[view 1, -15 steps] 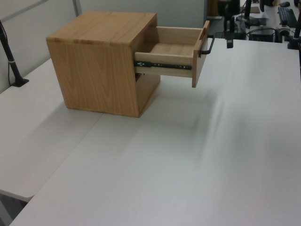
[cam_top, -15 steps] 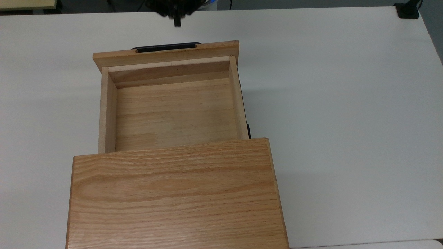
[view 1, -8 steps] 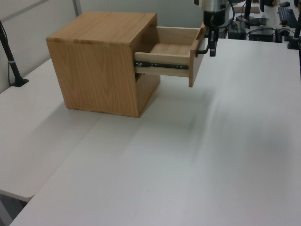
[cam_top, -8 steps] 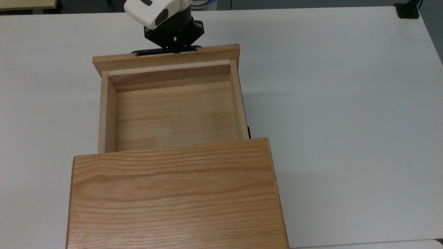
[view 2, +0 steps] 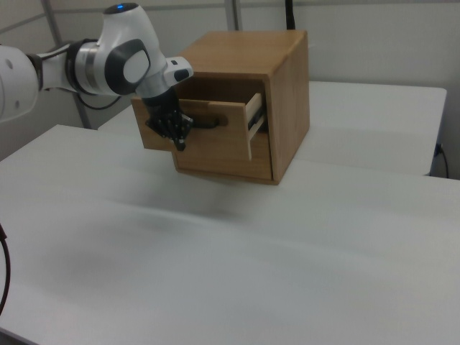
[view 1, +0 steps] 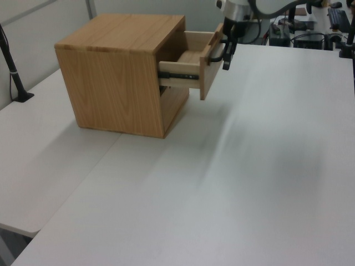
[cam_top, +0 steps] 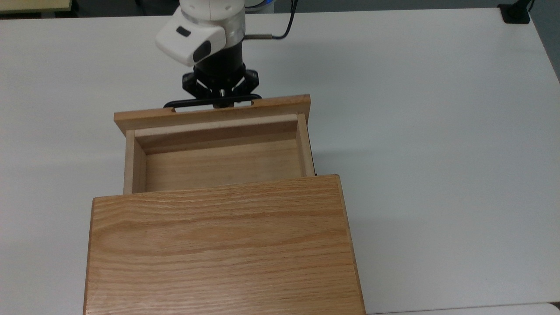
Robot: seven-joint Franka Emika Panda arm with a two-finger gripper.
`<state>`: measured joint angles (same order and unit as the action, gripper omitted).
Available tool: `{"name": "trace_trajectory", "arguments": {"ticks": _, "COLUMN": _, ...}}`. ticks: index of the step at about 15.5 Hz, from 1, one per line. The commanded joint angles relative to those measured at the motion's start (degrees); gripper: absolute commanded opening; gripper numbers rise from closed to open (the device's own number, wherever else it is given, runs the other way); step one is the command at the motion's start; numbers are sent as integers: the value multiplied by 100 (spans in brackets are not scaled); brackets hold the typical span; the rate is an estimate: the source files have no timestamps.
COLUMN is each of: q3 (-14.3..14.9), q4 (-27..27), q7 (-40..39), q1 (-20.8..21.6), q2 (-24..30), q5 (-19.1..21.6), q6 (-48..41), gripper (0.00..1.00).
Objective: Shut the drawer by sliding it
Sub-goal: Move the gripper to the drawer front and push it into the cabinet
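The drawer (cam_top: 267, 107) is a light wooden tray that sticks partly out of the oak-grain cabinet (cam_top: 218, 245), and its inside is bare. A long black bar handle (cam_top: 183, 104) runs along its front panel. My gripper (cam_top: 221, 101) points down at the middle of that handle, fingers shut and pressed against the bar from the outer side. In the left view the gripper (view 1: 226, 56) hangs against the drawer (view 1: 208, 72) front, with a short stretch of the black slide rail showing. In the right view the gripper (view 2: 177, 136) sits in front of the drawer (view 2: 223, 147) panel.
The cabinet stands on a white table (cam_top: 437, 131) with wide bare room to the top view's right and left. A black clamp (cam_top: 516, 13) sits at the far right corner. A black post (view 1: 11, 61) stands at the left view's left edge. The arm's cable (cam_top: 280, 33) trails behind the wrist.
The arm came in from the table's far edge to the handle. It has moved toward the cabinet with the drawer, which now sticks out far less than before.
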<state>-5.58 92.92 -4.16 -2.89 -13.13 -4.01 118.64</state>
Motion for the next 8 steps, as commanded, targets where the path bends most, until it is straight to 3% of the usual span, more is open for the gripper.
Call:
{"name": "trace_trajectory", "arguments": {"ticks": 1, "q3": 31, "q4": -212, "q7": 266, "q1": 78, "q2": -278, "q5": 14, "q6": 640, "gripper": 2}}
{"name": "trace_trajectory", "arguments": {"ticks": 8, "q3": -13, "q4": -783, "q7": 468, "q1": 95, "q2": -814, "q5": -21, "q6": 1432, "gripper": 5}}
